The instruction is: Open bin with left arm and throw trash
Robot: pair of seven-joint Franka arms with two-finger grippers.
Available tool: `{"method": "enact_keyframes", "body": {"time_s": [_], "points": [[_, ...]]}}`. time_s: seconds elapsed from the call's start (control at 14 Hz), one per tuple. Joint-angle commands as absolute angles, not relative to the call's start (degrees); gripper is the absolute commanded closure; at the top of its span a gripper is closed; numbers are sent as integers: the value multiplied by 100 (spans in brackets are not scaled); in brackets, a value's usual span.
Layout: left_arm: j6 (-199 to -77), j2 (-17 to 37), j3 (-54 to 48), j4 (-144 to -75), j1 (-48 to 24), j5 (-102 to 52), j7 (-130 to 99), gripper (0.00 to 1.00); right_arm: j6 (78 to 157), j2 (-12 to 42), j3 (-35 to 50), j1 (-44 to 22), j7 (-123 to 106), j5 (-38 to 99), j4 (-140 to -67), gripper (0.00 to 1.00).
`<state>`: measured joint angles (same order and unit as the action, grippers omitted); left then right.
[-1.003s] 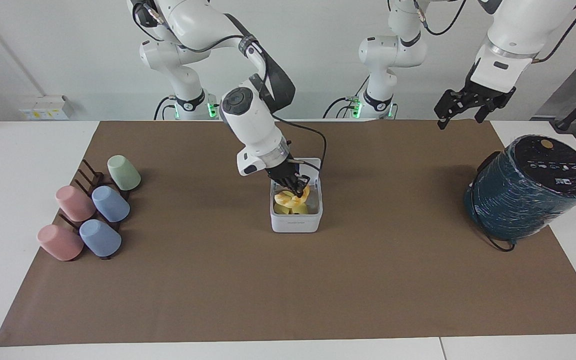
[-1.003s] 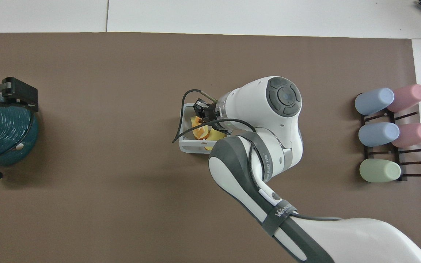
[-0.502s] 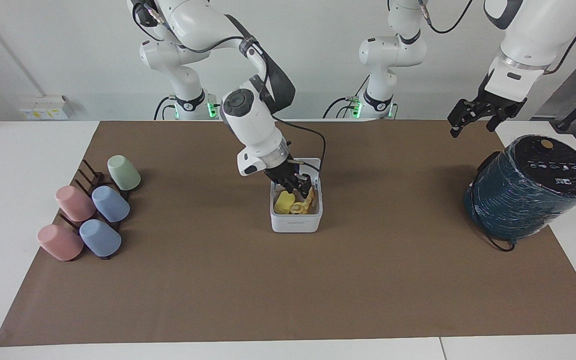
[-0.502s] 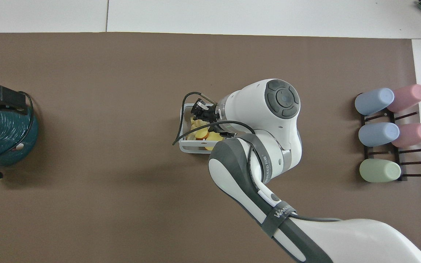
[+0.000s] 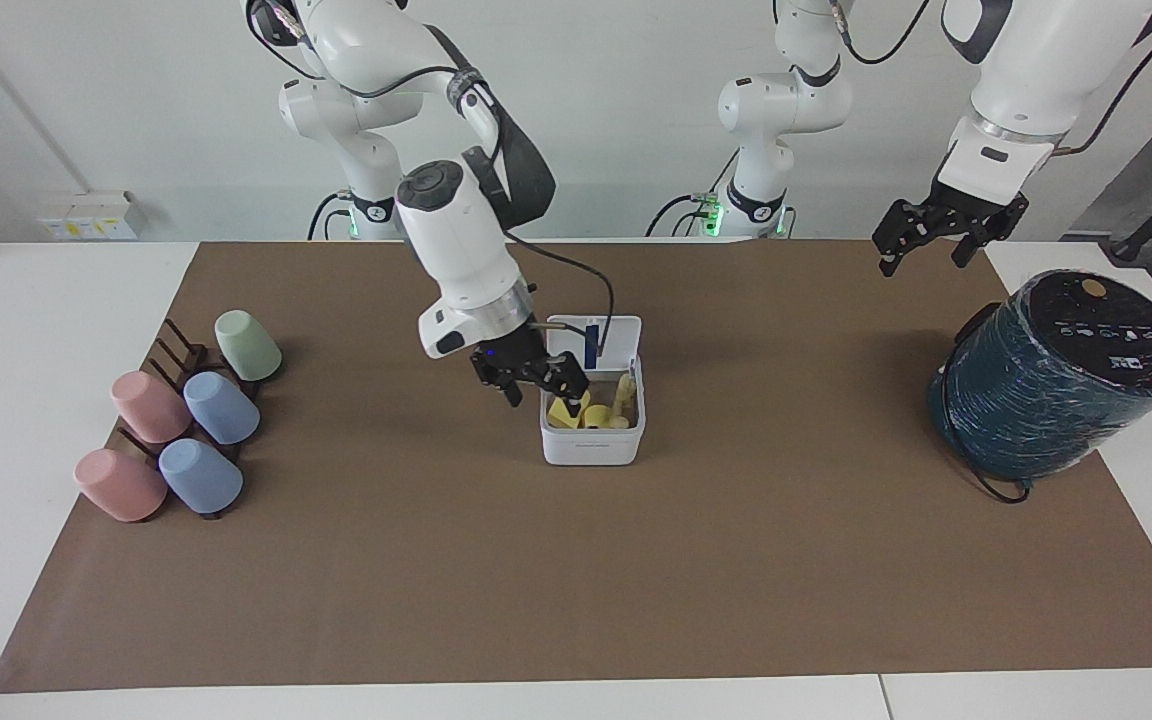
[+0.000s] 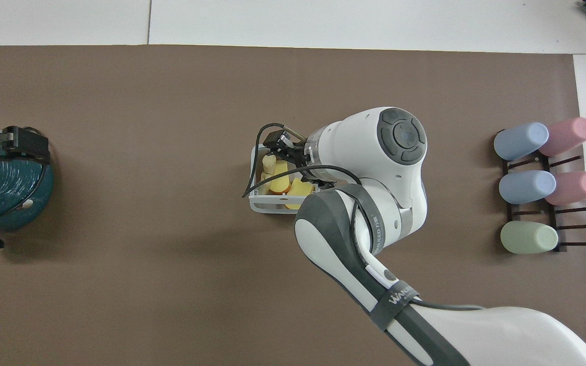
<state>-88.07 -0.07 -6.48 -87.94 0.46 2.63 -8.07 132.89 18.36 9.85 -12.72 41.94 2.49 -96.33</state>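
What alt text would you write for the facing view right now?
The right pincer hangs open over the rim of the open white bin, where the yellow toy food pieces lie. The left pincer hangs open near a teal wrapped cylinder; pastel cups rest on a rack.

White square bin (image 5: 592,436) with rounded corners, standing near the centre of the brown-covered worktop; hinged lid (image 5: 596,338) raised, a blue strip on its inner face. Inside lies the trash (image 5: 591,412): yellowish toy food pieces, resting together.
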Motion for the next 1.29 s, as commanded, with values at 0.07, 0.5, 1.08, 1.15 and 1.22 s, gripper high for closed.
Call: {"method": "enact_keyframes", "body": {"time_s": [0.07, 0.5, 1.08, 1.15, 1.22], "points": [[-8991, -185, -721, -8992, 159, 176, -765, 0, 12983, 1635, 1037, -730, 3640, -615, -9650, 0], [-9079, -193, -756, -9044, 114, 70, -484, 0, 11859, 942, 968, -79, 2199, -580, -9650, 0], [-9062, -202, -773, -9053, 123, 70, -483, 0, 10225, 264, 159, -79, 1073, -483, -9397, 0], [-9053, -202, -782, -9053, 114, 70, -501, 0, 9917, 255, 71, -79, 985, -483, -9221, 0], [-9061, -202, -782, -9053, 114, 70, -510, 0, 9583, 246, 1, -79, 871, -466, -9081, 0]]}}
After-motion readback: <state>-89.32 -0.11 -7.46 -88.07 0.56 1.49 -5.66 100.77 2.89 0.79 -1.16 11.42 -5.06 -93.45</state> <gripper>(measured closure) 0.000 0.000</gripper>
